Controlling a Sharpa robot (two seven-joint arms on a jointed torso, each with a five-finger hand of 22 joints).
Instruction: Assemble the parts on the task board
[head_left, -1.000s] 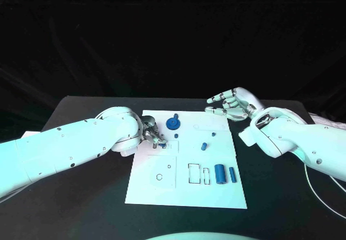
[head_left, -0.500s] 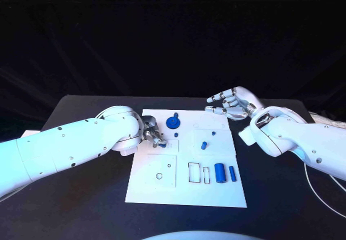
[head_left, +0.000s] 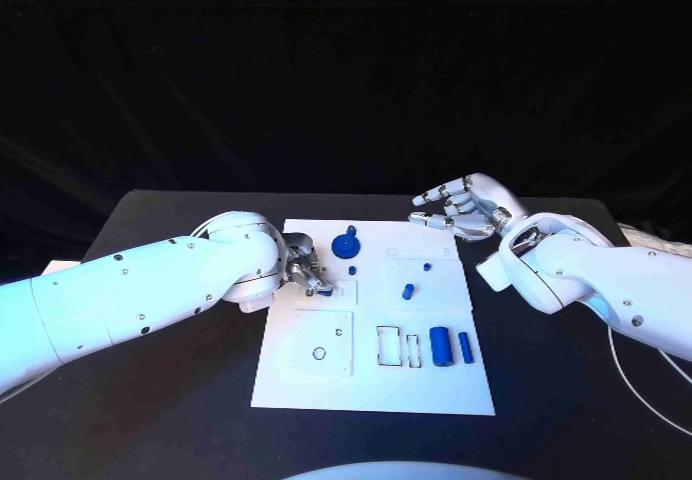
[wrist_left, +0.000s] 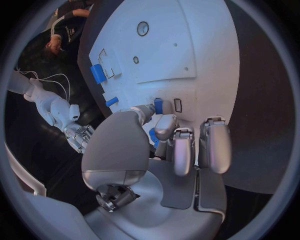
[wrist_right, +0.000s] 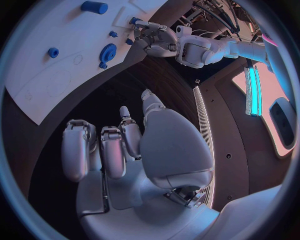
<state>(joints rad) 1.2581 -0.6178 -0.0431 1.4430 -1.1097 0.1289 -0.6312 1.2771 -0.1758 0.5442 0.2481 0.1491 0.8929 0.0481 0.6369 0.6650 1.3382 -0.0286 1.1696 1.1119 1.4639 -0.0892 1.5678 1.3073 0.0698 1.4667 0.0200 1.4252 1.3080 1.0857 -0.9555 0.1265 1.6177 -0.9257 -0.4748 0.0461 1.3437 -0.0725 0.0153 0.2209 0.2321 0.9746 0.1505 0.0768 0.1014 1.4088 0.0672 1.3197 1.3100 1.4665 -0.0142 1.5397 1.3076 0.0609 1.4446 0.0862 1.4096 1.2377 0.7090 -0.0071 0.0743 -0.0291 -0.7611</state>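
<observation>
left robot hand (head_left: 306, 268) pinching a small blue part (wrist_left: 158, 105) on the white board (head_left: 368, 385), right robot hand (head_left: 462, 208) hovering empty, fingers loosely spread

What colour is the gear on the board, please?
Blue; the gear shows best in the right wrist view.

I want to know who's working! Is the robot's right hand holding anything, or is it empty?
Empty. The right hand hangs over the black table beyond the task board, fingers loosely curled and apart, nothing between them.

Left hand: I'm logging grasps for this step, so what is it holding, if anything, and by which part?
The left hand pinches a small blue part over the task board; which end it holds cannot be told. The right hand holds nothing.
</observation>
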